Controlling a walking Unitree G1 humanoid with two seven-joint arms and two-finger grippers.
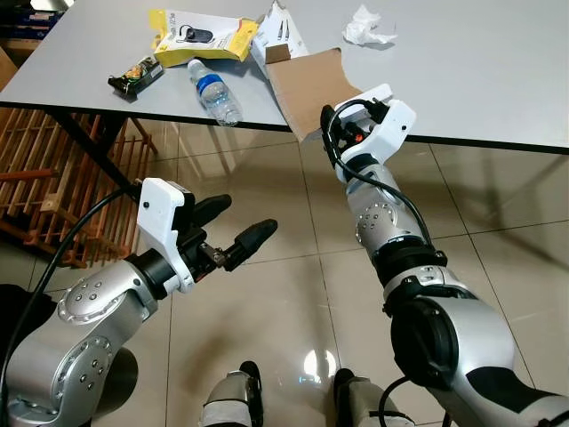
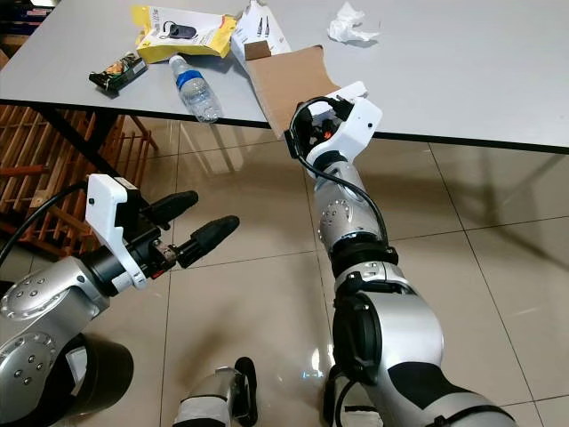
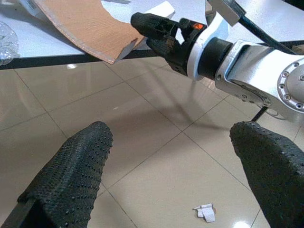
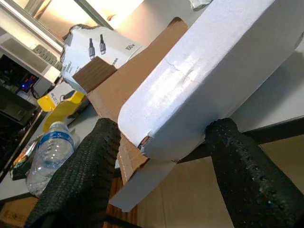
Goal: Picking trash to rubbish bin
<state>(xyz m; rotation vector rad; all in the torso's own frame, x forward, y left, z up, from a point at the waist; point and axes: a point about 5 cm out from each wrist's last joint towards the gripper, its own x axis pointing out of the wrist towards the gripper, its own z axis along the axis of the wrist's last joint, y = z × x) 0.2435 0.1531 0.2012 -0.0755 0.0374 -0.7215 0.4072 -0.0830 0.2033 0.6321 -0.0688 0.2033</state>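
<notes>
A brown cardboard sheet (image 1: 307, 84) hangs over the front edge of the grey table (image 1: 480, 80). A white box piece (image 4: 199, 80) lies against it. My right gripper (image 4: 166, 166) reaches up to that edge, and the white piece sits pinched between its two black fingers (image 4: 85, 175). The left wrist view also catches the right gripper (image 3: 152, 33) at the cardboard's corner. Lower down, over the tiled floor, my left gripper (image 1: 244, 216) is open and holds nothing. More trash lies on the table: a plastic bottle (image 1: 213, 89), a yellow package (image 1: 200, 37), a snack wrapper (image 1: 135, 75) and a crumpled tissue (image 1: 366, 27).
A white cable box (image 1: 284, 31) lies behind the cardboard. A wooden rack (image 1: 53, 178) and a black table leg (image 1: 98, 142) stand at the left under the table. A small paper scrap (image 3: 205, 212) lies on the glossy tiles.
</notes>
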